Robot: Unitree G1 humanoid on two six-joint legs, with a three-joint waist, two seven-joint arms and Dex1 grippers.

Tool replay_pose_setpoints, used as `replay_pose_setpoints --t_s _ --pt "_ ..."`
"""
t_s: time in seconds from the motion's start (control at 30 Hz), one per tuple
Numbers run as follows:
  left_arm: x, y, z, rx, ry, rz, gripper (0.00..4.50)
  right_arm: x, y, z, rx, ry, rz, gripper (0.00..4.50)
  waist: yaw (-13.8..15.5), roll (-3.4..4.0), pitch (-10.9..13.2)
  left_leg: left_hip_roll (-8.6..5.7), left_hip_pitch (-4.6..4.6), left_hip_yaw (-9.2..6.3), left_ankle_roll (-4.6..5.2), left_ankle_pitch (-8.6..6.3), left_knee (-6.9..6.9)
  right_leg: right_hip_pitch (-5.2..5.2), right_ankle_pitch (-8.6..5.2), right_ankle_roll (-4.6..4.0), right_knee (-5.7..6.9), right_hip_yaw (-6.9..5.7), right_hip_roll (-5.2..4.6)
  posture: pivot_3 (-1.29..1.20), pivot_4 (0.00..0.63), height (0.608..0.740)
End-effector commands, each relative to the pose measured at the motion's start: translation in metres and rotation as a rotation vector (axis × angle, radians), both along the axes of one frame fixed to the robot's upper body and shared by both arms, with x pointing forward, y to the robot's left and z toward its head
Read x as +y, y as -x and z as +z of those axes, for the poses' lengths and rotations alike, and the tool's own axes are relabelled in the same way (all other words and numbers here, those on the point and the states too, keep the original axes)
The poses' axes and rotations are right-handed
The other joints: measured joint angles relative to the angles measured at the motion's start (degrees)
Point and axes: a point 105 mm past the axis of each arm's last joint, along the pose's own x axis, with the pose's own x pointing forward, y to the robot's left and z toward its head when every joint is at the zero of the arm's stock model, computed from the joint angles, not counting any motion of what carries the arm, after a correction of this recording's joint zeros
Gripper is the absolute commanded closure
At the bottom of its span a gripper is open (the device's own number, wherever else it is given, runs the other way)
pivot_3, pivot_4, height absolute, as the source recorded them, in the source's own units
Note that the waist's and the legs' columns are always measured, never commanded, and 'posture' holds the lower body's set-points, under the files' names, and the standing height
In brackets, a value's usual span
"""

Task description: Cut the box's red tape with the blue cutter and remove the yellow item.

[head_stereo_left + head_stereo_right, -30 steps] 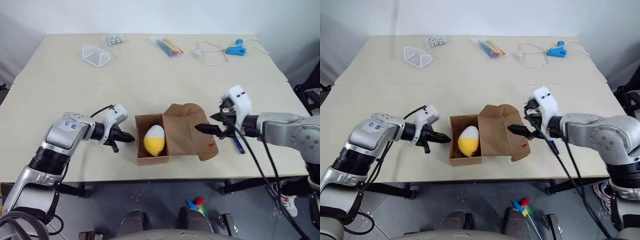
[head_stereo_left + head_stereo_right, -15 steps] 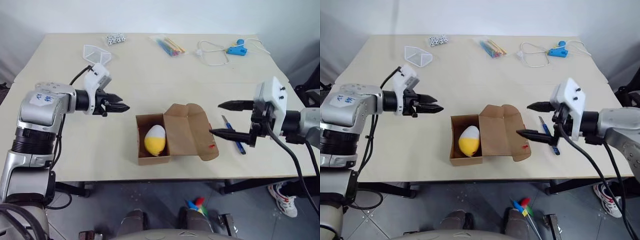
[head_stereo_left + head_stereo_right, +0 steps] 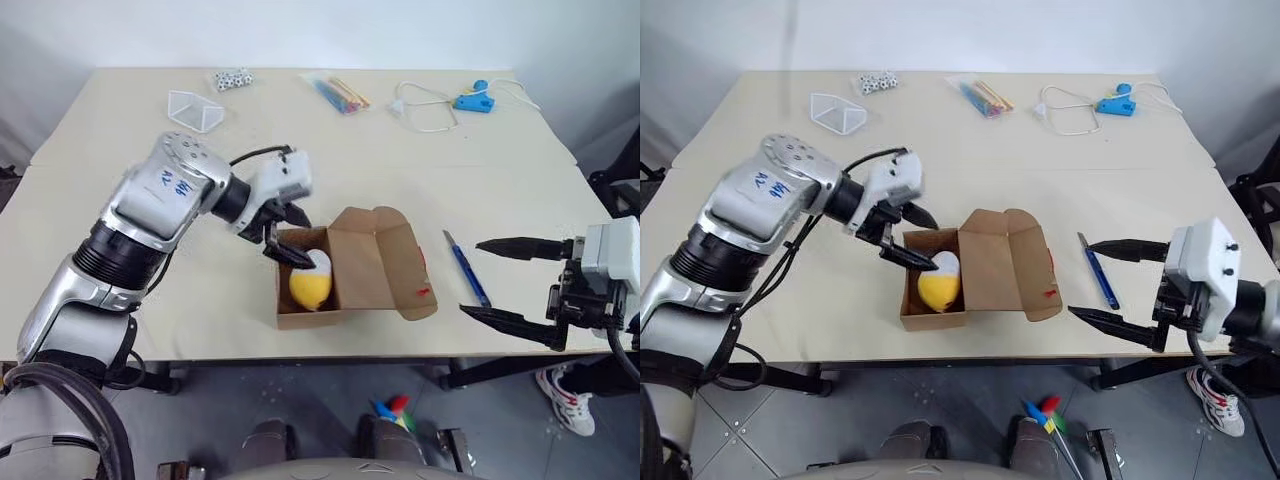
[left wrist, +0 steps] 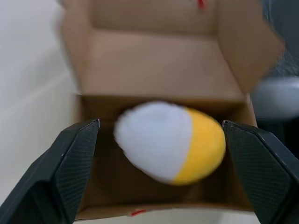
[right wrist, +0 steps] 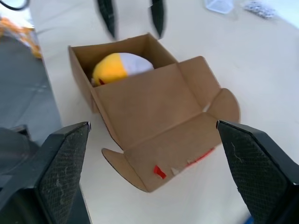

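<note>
Pale beige tabletop [image 3: 120,270], wide and matte, with a seam running across it behind the box; plain white wall beyond, grey tiled floor below the near edge.

Left arm [image 3: 150,215] reaching toward the box, silver shell bearing a white sticker with blue marks, too small to read. Left gripper [image 3: 290,240] poised over the box's open left compartment, jaws spread wide on either side of the toy, gripping nothing. Right gripper [image 3: 505,280] off to the right of the box, above the tabletop, jaws wide apart and empty.

Box [image 3: 375,255], brown cardboard, lying open near the front edge with lid and flaps folded out flat to its right. Red tape [image 3: 425,292] showing as torn scraps on the right flap's edge. No print or label visible on the cardboard.

Yellow item [image 3: 310,285] inside the box's left compartment, a soft egg-shaped toy, white on top and yellow below.

Blue cutter [image 3: 467,270] flat on the tabletop just right of the box's flaps, between box and right gripper, touching neither.

Far behind the box: clear bag of coloured sticks [image 3: 335,92]; to its right a light-blue tool [image 3: 468,100] with a looped white cord [image 3: 420,108]. Far behind and left of the box: a clear plastic container [image 3: 195,110] and a small bunch of dice [image 3: 229,78].
</note>
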Motion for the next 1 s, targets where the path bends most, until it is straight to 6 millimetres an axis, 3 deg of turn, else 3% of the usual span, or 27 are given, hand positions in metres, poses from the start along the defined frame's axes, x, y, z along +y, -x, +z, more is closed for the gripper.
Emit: replay_pose_setpoints --t_s 0.03,0.33,0.53,0.73,1.0 --pt "-0.008 0.003 0.001 -0.050 -0.041 -0.058 0.03 0.002 0.012 0.006 -0.054 0.002 -0.022 0.00 0.23 0.00 0.00 0.00 0.00 -0.02 0.00 0.00 0.01 0.01 0.00 0.00 -0.01 0.00 0.00 0.00 0.150 0.740" --pt "-0.024 0.005 -0.017 0.000 -0.061 -0.093 0.03 0.002 0.021 0.001 -0.067 -0.010 -0.086 0.00 0.78 0.00 0.00 0.00 -0.01 -0.10 0.06 -0.03 0.29 0.15 0.00 0.00 -0.03 0.03 0.00 0.00 0.150 0.740" --pt "-0.021 -0.002 -0.028 -0.036 -0.113 -0.134 0.03 -0.001 0.020 0.000 -0.077 -0.006 -0.120 0.00 0.79 0.00 0.00 0.00 -0.01 -0.10 0.07 -0.03 0.34 0.15 0.00 -0.01 0.02 0.04 0.00 0.00 0.150 0.740" --pt "-0.023 0.000 -0.036 -0.027 -0.130 -0.177 1.73 -0.001 0.018 0.000 -0.078 -0.001 -0.130 0.00 0.84 0.00 0.00 0.01 -0.03 -0.13 0.12 -0.07 0.44 0.16 -0.01 -0.01 0.04 0.04 0.00 0.00 0.150 0.740" --pt "-0.030 -0.003 -0.023 -0.043 -0.037 -0.167 4.02 -0.003 0.020 0.003 -0.081 0.002 -0.132 0.00 0.90 0.00 0.00 0.04 -0.08 -0.17 0.17 -0.09 0.66 0.18 -0.01 -0.01 0.14 0.05 0.00 0.00 0.150 0.740"
